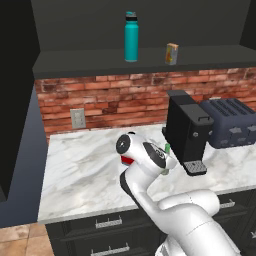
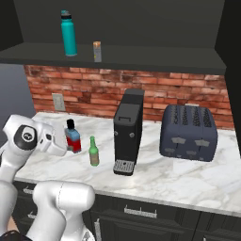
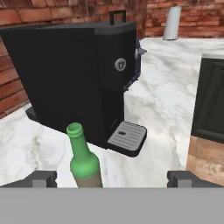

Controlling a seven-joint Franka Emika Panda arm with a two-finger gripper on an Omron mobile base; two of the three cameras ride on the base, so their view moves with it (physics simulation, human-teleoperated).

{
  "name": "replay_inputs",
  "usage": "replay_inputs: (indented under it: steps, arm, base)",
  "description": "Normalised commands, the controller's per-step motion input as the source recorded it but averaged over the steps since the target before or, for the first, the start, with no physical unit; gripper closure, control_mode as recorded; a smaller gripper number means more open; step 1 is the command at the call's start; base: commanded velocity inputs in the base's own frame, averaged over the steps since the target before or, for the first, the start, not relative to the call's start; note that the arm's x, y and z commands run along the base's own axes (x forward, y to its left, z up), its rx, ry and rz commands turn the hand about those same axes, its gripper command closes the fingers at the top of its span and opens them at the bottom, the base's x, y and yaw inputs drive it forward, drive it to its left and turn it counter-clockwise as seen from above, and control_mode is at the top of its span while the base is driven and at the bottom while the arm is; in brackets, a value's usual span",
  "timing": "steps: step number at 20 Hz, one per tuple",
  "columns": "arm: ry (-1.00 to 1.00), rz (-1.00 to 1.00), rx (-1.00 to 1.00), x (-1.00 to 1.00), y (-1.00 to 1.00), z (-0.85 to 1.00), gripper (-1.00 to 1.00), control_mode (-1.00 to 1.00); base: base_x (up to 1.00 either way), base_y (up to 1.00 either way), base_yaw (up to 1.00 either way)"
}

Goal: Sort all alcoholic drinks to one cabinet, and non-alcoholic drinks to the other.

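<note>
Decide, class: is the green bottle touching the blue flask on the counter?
Apart. In the right base view, the green bottle stands on the marble counter to the right of the blue flask, with a strip of bare counter plainly showing between them.

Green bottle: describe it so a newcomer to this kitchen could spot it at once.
Find the black coffee machine on the marble counter. Just left of its drip tray stands the green bottle, slim, with a tan label. Unlike the blue flask further left, it is green, narrow-necked and uncapped.
</note>
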Motion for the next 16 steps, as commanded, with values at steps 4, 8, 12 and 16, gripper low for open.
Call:
replay_inputs:
  steps: [4,8,12,16]
  arm:
    - [0.0,-0.02,-0.02,0.14,-0.02,-0.12,-1.0,-1.0]
    - [0.0,-0.02,-0.01,0.17,-0.03,-0.12,-1.0,-1.0]
    - [0.0,-0.03,0.0,0.15,-0.05,-0.09,-1.0,-1.0]
    - [0.0,-0.03,0.0,0.16,-0.06,-0.11,-1.0,-1.0]
  base:
    - [0.0,0.0,0.0]
    - [0.0,0.0,0.0]
    - [0.0,0.0,0.0]
    - [0.0,0.0,0.0]
